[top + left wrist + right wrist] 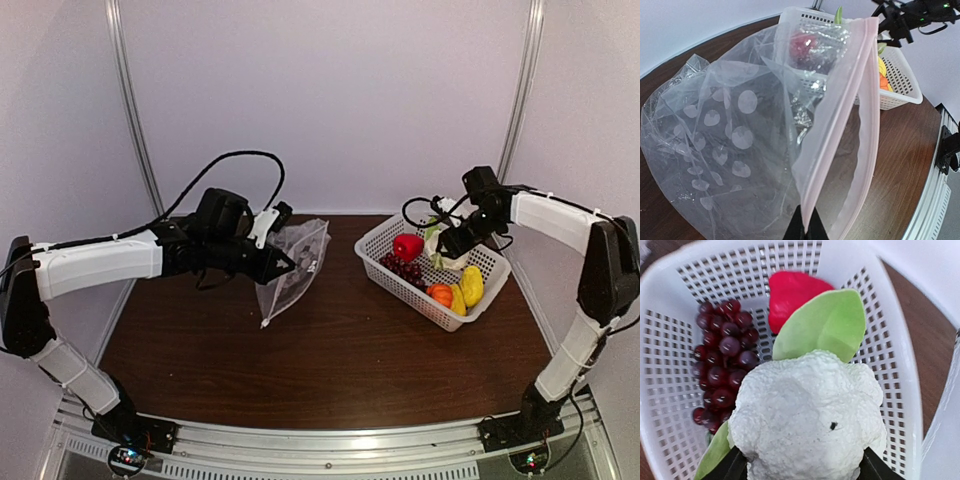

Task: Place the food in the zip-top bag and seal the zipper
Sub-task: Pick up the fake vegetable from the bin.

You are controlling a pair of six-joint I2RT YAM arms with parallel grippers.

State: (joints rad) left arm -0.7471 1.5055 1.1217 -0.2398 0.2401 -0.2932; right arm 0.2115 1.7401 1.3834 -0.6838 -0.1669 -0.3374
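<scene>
My left gripper (285, 265) is shut on the mouth edge of the clear zip-top bag (293, 265) and holds it up above the table; the bag hangs open. In the left wrist view the fingertips (801, 231) pinch the pinkish zipper strip (840, 120) of the bag (730, 145). My right gripper (447, 247) is shut on the white cauliflower (807, 415) with green leaves, over the white mesh basket (380, 240). The red pepper (407, 246), dark grape bunch (403, 268), orange piece (439, 294) and yellow pieces (470, 286) lie in the basket.
The basket stands at the right on the brown table (330, 350). White walls with metal corner posts (135, 120) close off the back and sides. A metal rail (330, 440) with both arm bases runs along the near edge.
</scene>
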